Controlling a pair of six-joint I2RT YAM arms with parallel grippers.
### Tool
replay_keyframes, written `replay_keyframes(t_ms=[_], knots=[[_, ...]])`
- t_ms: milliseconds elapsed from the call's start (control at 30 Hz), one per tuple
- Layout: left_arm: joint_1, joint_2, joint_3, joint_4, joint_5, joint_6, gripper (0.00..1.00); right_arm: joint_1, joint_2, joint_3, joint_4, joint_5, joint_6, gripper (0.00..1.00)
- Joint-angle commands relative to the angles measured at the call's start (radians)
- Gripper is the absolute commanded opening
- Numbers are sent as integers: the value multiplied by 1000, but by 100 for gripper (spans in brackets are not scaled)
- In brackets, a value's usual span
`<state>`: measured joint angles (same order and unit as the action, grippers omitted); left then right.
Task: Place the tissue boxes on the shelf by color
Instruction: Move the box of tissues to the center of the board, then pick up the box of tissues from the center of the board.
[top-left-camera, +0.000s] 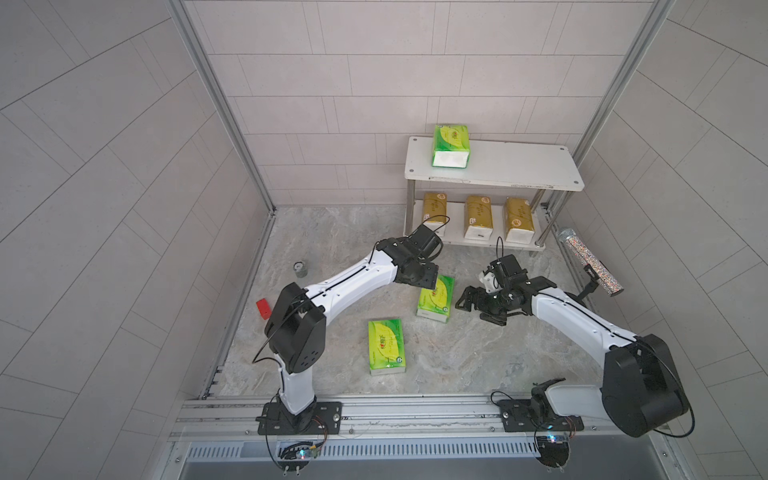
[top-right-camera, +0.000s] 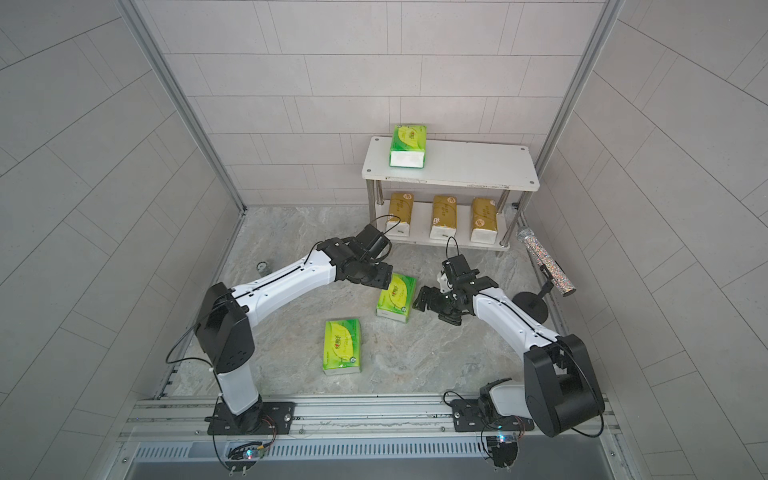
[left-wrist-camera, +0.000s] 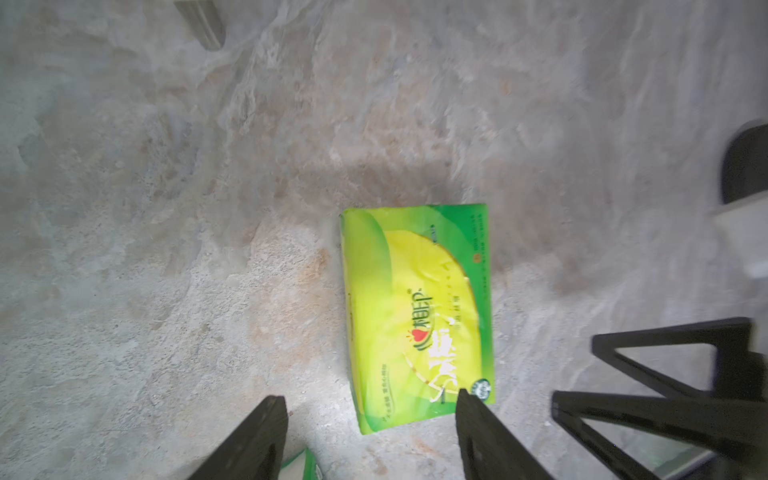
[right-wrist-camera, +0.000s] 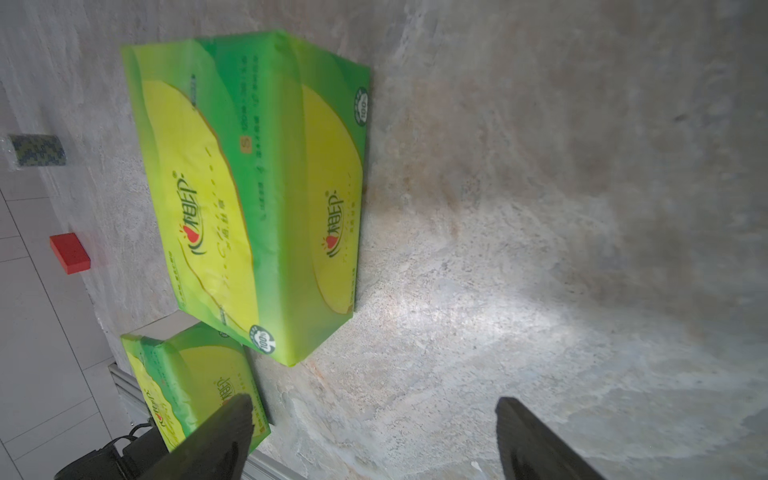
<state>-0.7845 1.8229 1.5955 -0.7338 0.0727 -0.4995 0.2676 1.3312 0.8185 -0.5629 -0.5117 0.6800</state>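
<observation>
Closest to the front edge of the worktop lies a green pack, flat and well clear of both arms. Just beyond it, near the worktop's middle, a second green pack also lies flat, turned a little.

The left gripper hangs over this second pack's far end with its jaws spread. In the left wrist view one fingertip overlaps the pack's corner and the other stands over bare worktop. Nothing is pinched, and I cannot tell whether the fingertip touches the wrapper. Just right of the same pack hangs the right gripper, its jaws spread wide and empty.

At the left edge lie a red block and, further back, a small roll. At the right edge a glitter tube leans on a black stand.

In the far right corner stands the shelf. Three gold packs sit side by side on its lower board, apart from one another, white ends forward. A third green pack rests at the left end of its upper board.
</observation>
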Motion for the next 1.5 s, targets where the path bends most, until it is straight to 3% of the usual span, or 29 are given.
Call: replay_keyframes(t_ms=[0, 267, 500, 900, 1467], knots=[[2, 60, -9, 52, 58, -17, 64, -5, 18, 24, 24, 5, -9, 94], [6, 115, -26, 98, 53, -43, 50, -10, 28, 0, 128, -34, 58, 83], [17, 141, -81, 155, 53, -58, 43, -10, 39, -34, 216, -58, 119, 83], [58, 148, -238, 293, 56, -64, 40, 12, 28, -93, 329, -27, 197, 88], [116, 145, -345, 287, 22, -80, 39, 89, -23, -245, 662, 91, 417, 92]])
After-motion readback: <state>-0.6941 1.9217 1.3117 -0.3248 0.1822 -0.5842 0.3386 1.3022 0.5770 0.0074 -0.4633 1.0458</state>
